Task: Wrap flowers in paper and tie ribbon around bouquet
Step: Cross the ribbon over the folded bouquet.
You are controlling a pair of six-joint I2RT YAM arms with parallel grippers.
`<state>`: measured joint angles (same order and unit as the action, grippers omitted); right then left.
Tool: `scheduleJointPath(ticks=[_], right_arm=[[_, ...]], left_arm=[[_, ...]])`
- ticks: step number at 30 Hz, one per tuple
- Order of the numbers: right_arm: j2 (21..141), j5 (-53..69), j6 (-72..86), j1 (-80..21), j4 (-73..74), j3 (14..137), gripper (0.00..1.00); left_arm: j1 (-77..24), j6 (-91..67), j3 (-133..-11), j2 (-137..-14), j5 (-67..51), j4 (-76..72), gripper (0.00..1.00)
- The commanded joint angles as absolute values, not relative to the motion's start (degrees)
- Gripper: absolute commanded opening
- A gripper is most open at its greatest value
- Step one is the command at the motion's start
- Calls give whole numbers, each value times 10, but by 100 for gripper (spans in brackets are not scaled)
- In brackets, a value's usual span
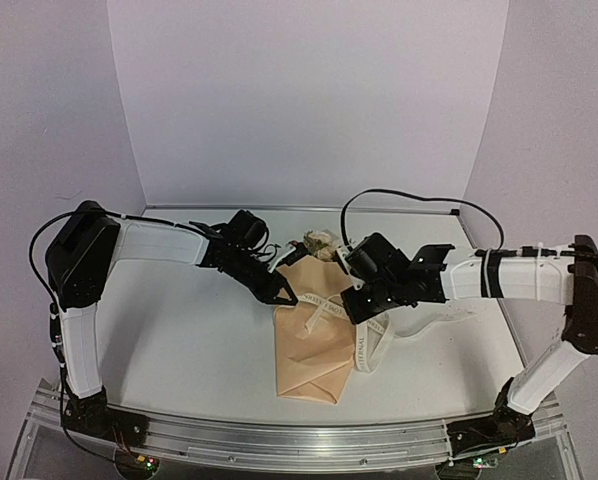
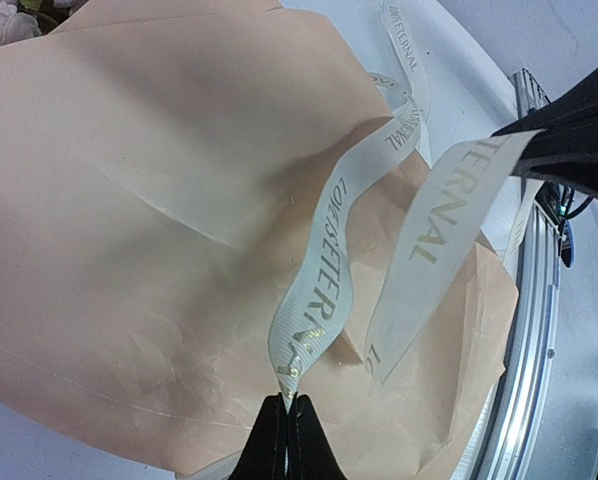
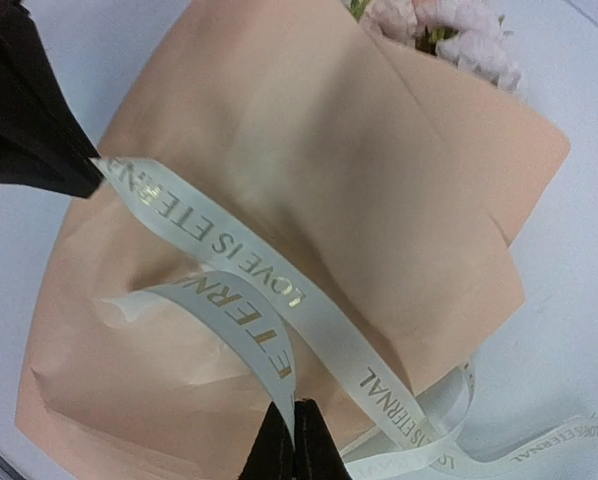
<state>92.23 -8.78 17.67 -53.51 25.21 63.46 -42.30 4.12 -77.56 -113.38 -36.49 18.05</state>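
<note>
Cream ribbon in left tool, right tool

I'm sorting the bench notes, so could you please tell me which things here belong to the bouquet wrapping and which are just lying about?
Part of the job:
- flowers
- paper folded around them
- ribbon lying across the paper
- left hand and right hand, each shut on the ribbon

Just there:
- table
- metal rail
- black cable

Left gripper, right gripper pinch ribbon across bouquet
</note>
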Motion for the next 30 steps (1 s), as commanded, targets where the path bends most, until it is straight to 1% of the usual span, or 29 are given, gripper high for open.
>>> scheduleJointPath(ticks=[1, 11, 16, 23, 26, 30], right_arm=[[880, -122, 105, -547, 196, 626, 0], [883, -97, 64, -583, 187, 619, 0], [893, -90, 62, -602, 226, 620, 0], [951, -76, 90, -604, 312, 653, 0], [976, -64, 118, -597, 321, 675, 0], [998, -6, 182, -561, 316, 696, 0]], left_arm=[[-420, 39, -800, -1112, -375, 180, 0], [-420, 38, -800, -1117, -374, 182, 0], [-420, 41, -803, -1121, -376, 187, 0], [-420, 41, -804, -1126, -383, 187, 0], [-420, 41, -804, -1127, -388, 186, 0], [-420, 43, -803, -1126, -396, 184, 0]])
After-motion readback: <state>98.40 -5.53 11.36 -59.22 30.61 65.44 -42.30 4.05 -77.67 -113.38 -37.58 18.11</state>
